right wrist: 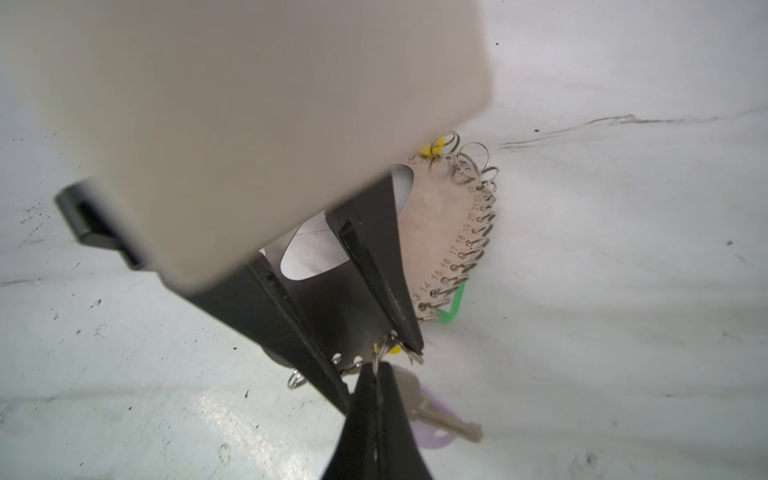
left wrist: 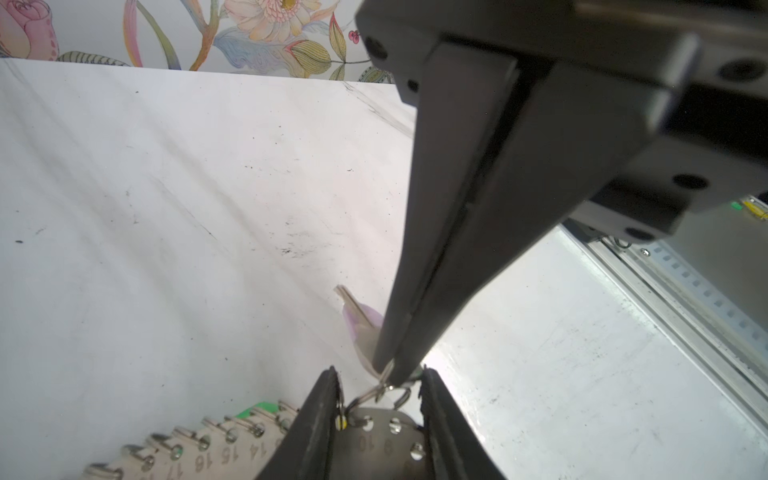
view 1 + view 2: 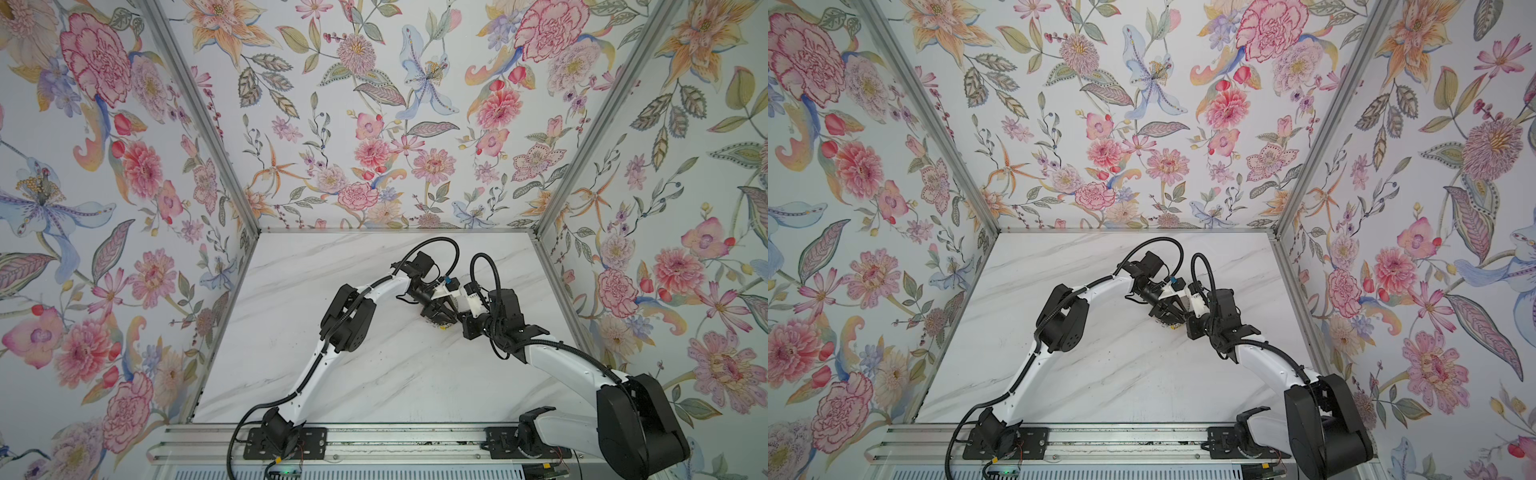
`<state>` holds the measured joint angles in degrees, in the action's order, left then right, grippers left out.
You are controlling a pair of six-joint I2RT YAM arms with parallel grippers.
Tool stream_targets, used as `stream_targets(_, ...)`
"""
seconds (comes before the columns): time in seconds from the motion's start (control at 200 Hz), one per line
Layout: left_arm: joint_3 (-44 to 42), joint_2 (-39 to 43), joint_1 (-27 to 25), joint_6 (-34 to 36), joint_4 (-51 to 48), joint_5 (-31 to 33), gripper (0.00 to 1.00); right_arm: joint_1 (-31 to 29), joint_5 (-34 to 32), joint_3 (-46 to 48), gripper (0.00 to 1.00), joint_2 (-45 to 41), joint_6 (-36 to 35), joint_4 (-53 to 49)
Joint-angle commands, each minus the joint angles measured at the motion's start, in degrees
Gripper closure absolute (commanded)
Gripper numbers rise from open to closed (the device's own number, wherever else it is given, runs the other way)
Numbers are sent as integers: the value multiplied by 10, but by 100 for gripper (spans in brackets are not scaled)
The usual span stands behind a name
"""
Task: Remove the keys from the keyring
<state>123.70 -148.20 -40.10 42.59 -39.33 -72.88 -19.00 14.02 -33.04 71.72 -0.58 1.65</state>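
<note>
The keyring (image 1: 440, 232), a flat grey-brown numbered plate fringed with small wire rings, is held up over the white table. My left gripper (image 2: 380, 372) holds the plate's narrow end (image 2: 374, 440), which fills the gap between its fingers (image 1: 386, 291). My right gripper (image 1: 376, 368) is shut on one small wire ring (image 2: 388, 376) at that end. Just beyond it is a key (image 1: 449, 422) with a lilac tag (image 1: 432, 440), also showing in the left wrist view (image 2: 361, 332). A green tag (image 1: 453, 307) and a yellow tag (image 1: 426, 149) peek from under the plate. In both top views the grippers (image 3: 440, 322) (image 3: 1169, 320) meet over it.
Floral walls close in the marble table (image 3: 332, 374) at the back and both sides. An aluminium rail (image 3: 374, 444) carrying both arm bases runs along the front edge. The two arms reach in towards the middle right of the table.
</note>
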Motion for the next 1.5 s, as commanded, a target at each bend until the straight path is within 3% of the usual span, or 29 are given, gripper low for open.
stream_targets(0.0,6,-11,0,2,-13,21,68,6,12,-6,98,-16,2,38)
stream_targets(0.275,-3,-1,12,-1,-11,36,70,13,10,-4,98,-21,-2,21)
stream_targets(0.485,-21,9,14,-20,15,42,51,13,11,-8,98,-17,-4,16)
stream_targets(0.876,-49,29,34,-43,50,37,51,13,13,-10,98,-13,-7,12)
stream_targets(1.386,-60,48,22,-61,82,39,49,8,16,-19,98,6,-8,8)
stream_targets(1.496,-108,84,23,-96,155,48,48,8,15,-15,98,1,-7,11)
